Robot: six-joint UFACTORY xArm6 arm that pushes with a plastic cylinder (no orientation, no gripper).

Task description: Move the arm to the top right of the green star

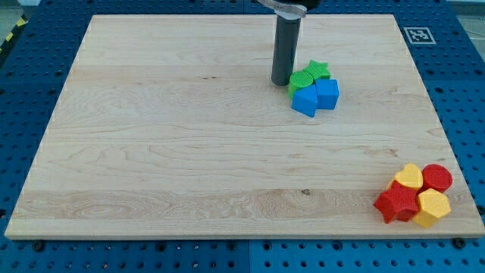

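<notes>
The green star [318,70] lies at the upper middle-right of the wooden board [151,152]. It touches a green round block [301,80] on its left. Two blue blocks sit just below them: a blue cube [328,92] and a blue angular block [305,99]. My tip [281,82] stands on the board just left of the green round block, very close to or touching it, and left and slightly below the green star. The dark rod rises straight up from it to the view's top.
A cluster at the board's bottom right holds a red star [396,202], a red cylinder [436,177], a yellow rounded block [410,177] and a yellow hexagon [433,207]. A fiducial marker [417,34] lies off the board's top right corner.
</notes>
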